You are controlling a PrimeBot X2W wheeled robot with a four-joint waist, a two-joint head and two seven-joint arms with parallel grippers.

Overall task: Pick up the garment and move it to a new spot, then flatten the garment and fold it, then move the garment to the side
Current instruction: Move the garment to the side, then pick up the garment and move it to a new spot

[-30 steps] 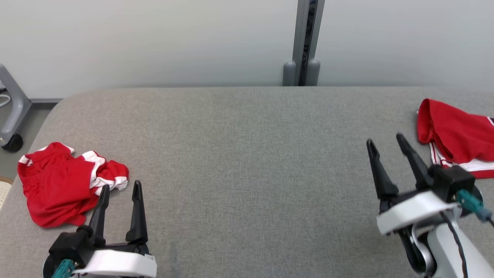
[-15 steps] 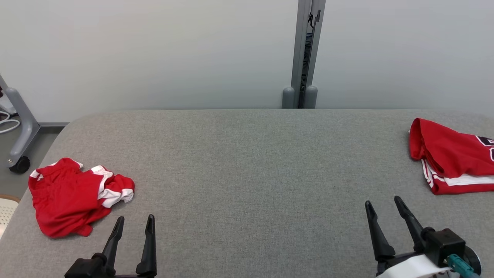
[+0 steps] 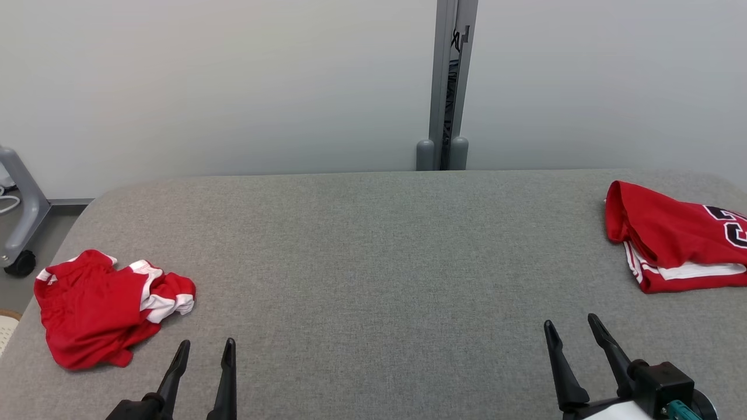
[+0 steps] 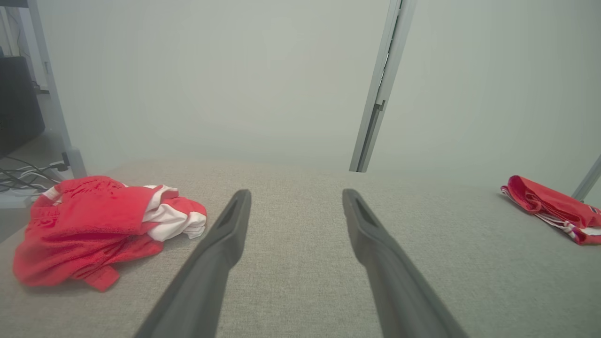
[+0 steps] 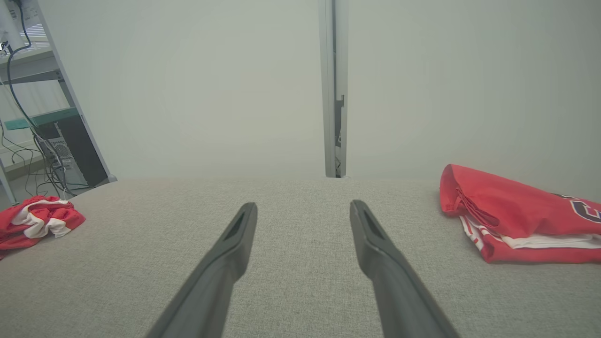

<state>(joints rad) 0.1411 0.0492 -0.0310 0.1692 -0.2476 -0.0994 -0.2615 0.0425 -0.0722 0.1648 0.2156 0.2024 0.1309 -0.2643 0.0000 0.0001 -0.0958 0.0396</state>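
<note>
A crumpled red garment with white trim (image 3: 96, 309) lies in a loose heap near the left edge of the grey fabric-covered table (image 3: 373, 262), close to its front left corner. Bunched up like that, it looks like the piece waiting to be picked up, spread and folded. At the right edge, a folded red jersey with white bands and dark lettering (image 3: 671, 239) sits in a loose stack with its lower layers sticking out from under the top one, which suggests it has been set aside as finished work. The broad middle of the table between the two is probably the best place for flattening. The left pincer (image 3: 206, 345) hovers at the front edge just beside the heap, fingers spread and holding nothing, well placed to reach it. The right pincer (image 3: 570, 322) hovers near the front right, likewise spread and empty, apart from the jersey.
</note>
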